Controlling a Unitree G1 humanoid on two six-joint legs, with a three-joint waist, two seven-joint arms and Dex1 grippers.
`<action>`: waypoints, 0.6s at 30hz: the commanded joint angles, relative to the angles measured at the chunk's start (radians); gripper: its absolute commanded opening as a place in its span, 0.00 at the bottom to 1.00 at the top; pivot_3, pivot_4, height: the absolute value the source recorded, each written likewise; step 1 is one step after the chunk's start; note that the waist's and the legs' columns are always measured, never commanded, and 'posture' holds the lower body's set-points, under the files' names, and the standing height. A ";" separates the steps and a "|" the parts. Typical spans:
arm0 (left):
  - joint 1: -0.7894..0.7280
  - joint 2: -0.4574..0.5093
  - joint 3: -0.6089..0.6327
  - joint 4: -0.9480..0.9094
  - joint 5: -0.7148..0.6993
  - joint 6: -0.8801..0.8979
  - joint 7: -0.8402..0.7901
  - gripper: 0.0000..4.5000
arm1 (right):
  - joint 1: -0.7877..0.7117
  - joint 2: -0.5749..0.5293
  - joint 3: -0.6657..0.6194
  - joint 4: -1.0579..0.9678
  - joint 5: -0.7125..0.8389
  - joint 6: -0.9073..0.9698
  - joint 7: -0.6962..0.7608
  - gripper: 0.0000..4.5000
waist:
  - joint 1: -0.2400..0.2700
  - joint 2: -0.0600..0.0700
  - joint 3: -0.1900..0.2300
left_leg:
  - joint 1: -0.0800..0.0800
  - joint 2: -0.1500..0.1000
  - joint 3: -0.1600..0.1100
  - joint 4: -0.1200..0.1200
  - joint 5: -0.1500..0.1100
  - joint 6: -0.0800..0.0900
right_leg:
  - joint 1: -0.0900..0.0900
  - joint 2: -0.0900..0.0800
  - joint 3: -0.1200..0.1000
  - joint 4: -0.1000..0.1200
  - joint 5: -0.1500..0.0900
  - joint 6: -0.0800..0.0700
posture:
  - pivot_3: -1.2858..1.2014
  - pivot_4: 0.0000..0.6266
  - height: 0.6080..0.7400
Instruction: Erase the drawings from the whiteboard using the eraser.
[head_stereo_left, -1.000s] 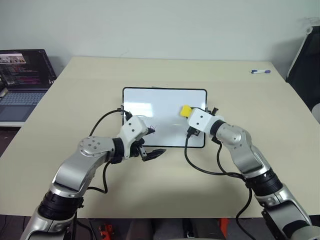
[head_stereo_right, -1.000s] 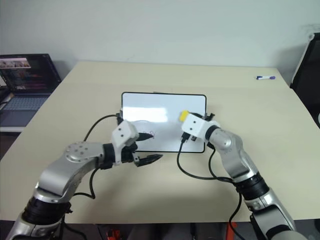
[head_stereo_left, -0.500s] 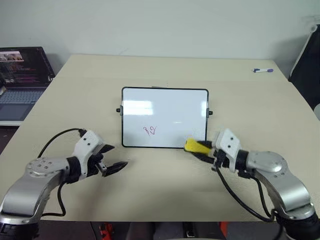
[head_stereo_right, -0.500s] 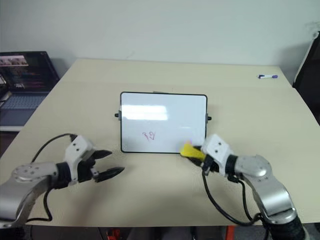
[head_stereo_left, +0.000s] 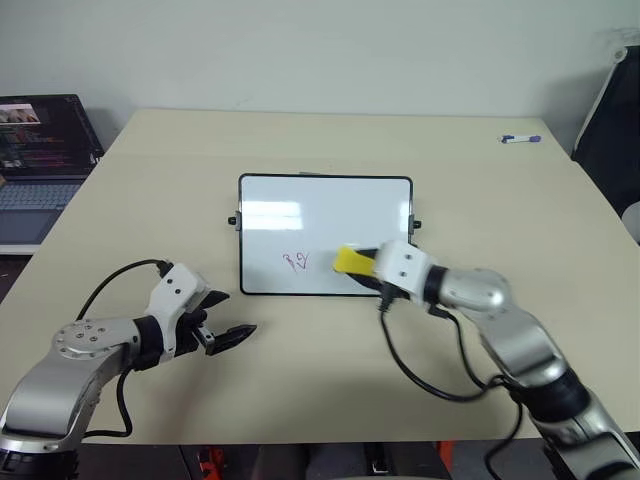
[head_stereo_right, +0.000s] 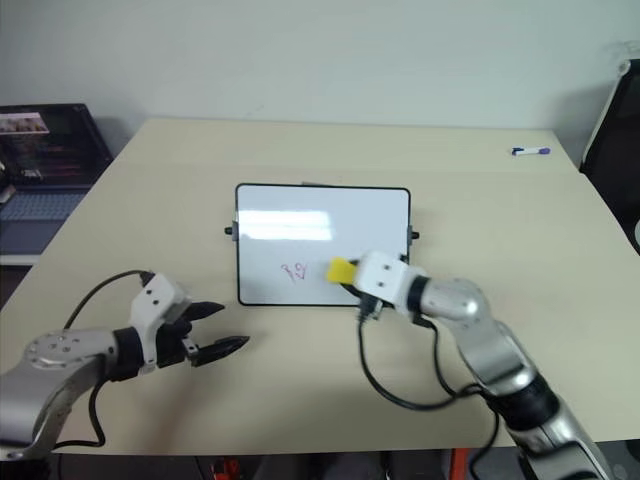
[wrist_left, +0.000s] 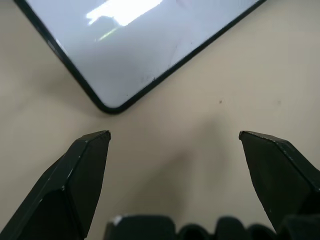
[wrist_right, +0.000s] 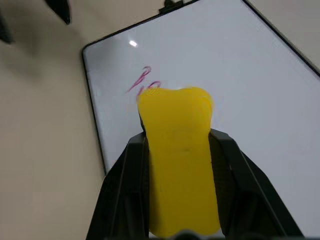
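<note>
Drawings, two small red-purple scribbles, sit on the lower left part of the whiteboard, close to its near edge. Lies flat near the middle of the beige table, black frame all round, small black knobs at both side edges, a bright glare streak across its upper left.

Eraser, yellow, pinched between the two black fingers of the right gripper, poking out ahead of them toward the scribbles. Hangs over the lower middle of the board, just right of the marks; from the right wrist view its front edge lies right against the nearer scribble and partly covers it. Cannot tell whether it presses on the surface.

Left gripper spread wide apart with nothing between the fingers, hovering low over bare table off the board's near left corner, apart from the frame. Black cables loop from both wrists over the tabletop.

Marker, white with a purple cap, lies far off at the table's back right corner. Laptop, screen lit, stands on a lower surface beyond the table's left edge.
</note>
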 joint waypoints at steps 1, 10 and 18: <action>-0.014 0.006 -0.001 -0.021 -0.003 -0.010 0.003 1.00 | -0.106 0.049 0.071 0.161 -0.127 -0.146 -0.073 0.28 | 0.001 0.000 0.000 | 0.000 0.000 0.000 0.000 0.000 0.000 | 0.000 0.000 0.000 0.000 0.002 -0.004 | 0.52 0.24 1.00; -0.002 0.012 -0.028 -0.025 0.012 -0.028 -0.002 1.00 | -0.240 0.112 0.240 0.511 -0.320 -0.346 -0.054 0.28 | 0.000 -0.001 -0.001 | -0.011 0.000 -0.001 0.002 0.000 0.000 | -0.010 0.000 0.000 0.004 0.003 -0.004 | 0.52 0.24 1.00; 0.015 0.014 -0.028 -0.021 0.015 -0.044 -0.008 1.00 | -0.297 0.159 0.191 0.573 -0.369 -0.382 -0.141 0.28 | 0.000 -0.001 -0.001 | -0.008 0.000 -0.001 0.003 0.000 0.000 | -0.008 0.000 -0.001 0.005 0.003 -0.005 | 0.52 0.24 1.00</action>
